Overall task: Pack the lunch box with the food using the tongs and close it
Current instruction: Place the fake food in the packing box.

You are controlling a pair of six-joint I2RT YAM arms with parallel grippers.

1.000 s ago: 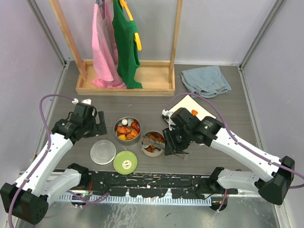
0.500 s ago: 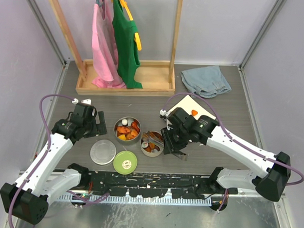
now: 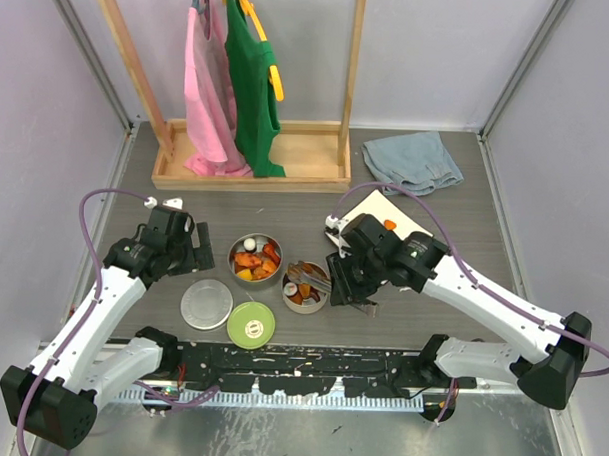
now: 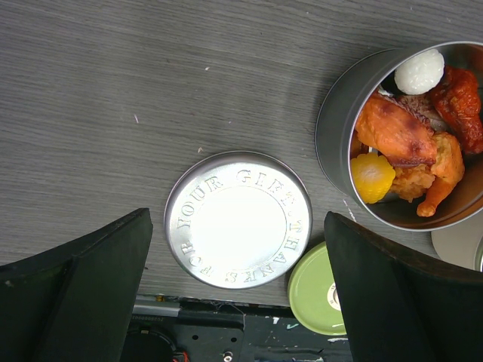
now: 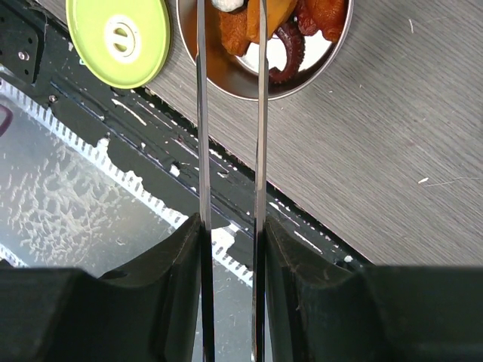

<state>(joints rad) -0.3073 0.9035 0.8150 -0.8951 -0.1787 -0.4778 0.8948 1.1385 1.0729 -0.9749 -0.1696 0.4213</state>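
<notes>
Holding the tongs (image 5: 201,113) squeezed between its fingers (image 5: 170,286), the right tool (image 5: 230,241) points their tips into the right tin (image 5: 333,51) of the lunch box, probably to release food (image 5: 241,26) there. The left tin (image 4: 339,143) beside it is already full. The left tool (image 4: 238,294) hangs wide open above the steel lid (image 4: 238,219) on the desk (image 4: 113,90), likely waiting to close a tin; the green lid (image 5: 117,38) lies just beside.

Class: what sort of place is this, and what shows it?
Likely a robot test bench: two white arms bolted to a grey table, panel walls, staged wooden clothes rack and steel food tins.
</notes>
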